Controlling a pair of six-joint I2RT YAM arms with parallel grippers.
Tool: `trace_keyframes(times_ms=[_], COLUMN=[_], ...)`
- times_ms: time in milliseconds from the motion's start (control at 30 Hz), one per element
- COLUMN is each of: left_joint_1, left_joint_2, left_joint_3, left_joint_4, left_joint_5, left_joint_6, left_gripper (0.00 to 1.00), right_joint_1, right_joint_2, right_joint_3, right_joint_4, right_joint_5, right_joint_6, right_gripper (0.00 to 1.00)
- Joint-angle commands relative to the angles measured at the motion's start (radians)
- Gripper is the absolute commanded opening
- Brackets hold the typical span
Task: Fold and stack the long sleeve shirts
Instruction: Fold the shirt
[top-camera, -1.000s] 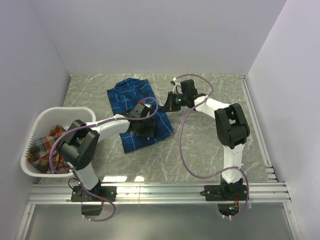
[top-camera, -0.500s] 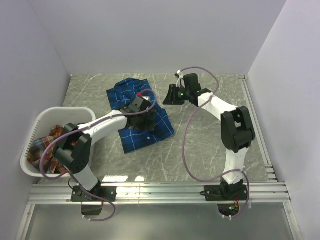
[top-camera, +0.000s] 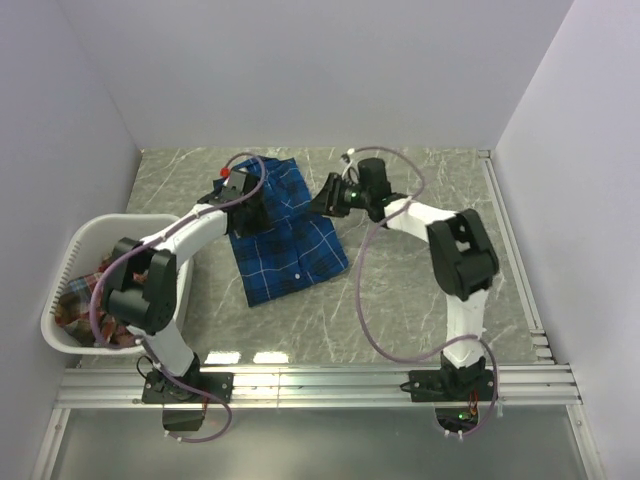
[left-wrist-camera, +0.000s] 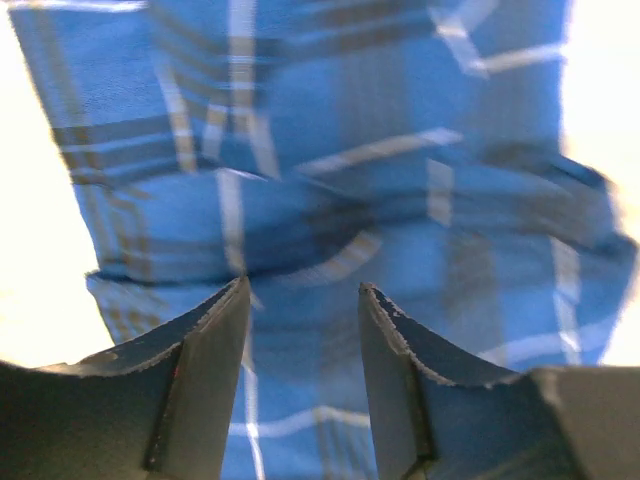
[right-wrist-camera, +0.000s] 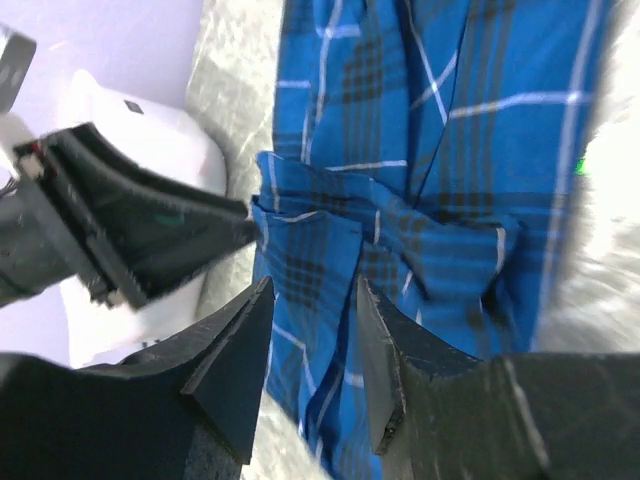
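The royal blue plaid shirt (top-camera: 285, 235) lies partly folded on the table (top-camera: 443, 190), directly under and between the two end effectors. Its middle is bunched into a ridge of gathered cloth, while the nearer part lies flat.

The left end effector (top-camera: 248, 195) hangs over the shirt's left side, about midway along. Its fingers (left-wrist-camera: 205, 370) stand moderately apart with nothing between them, only plaid cloth below the tips. The right end effector (top-camera: 322, 203) sits at the shirt's right edge and points toward the left one. Its fingers (right-wrist-camera: 232, 365) are also parted at a middling width and hold nothing, with the rumpled ridge just ahead of them.

One end effector at each side suggests a paired pinch, so the bunched middle can be lifted and laid flat. That fold looks unfinished.

Well to the left of the left end effector, a red-orange plaid shirt (top-camera: 88, 290) is heaped in the white laundry basket (top-camera: 130, 221), not yet folded.
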Motion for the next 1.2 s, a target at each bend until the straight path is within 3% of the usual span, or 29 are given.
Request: trace_keyframes(times_ms=[0, 300, 533, 700, 900, 1033, 1167], left_joint_1=[0.067, 0.136, 0.122, 0.073, 0.007, -0.007, -0.007], left_joint_2=[0.067, 0.137, 0.003, -0.129, -0.224, -0.195, -0.160], left_joint_3=[-0.047, -0.150, -0.096, -0.133, -0.307, -0.375, -0.411], left_joint_4=[0.082, 0.149, 0.073, 0.008, 0.004, 0.016, 0.039], left_joint_5=[0.025, 0.063, 0.080, 0.108, 0.169, 0.207, 0.206], left_joint_6=[-0.088, -0.188, -0.120, -0.114, -0.137, -0.128, -0.125], left_gripper=[0.51, 0.51, 0.64, 0.73, 0.66, 0.64, 0.63], right_joint_1=[0.010, -0.012, -0.021, 0.000, 0.085, 0.157, 0.185], right_joint_2=[0.107, 0.304, 0.105, -0.038, -0.120, -0.008, 0.089], right_joint_3=[0.000, 0.022, 0.037, -0.046, -0.161, -0.121, -0.121], right_joint_4=[0.203, 0.291, 0.149, 0.109, 0.012, -0.149, -0.219], right_joint_5=[-0.080, -0.071, -0.096, -0.163, -0.255, -0.338, -0.349], right_joint_6=[0.146, 0.226, 0.124, 0.116, 0.067, -0.080, -0.116], right_gripper=[0.46, 0.45, 0.46, 0.46, 0.46, 0.46, 0.46])
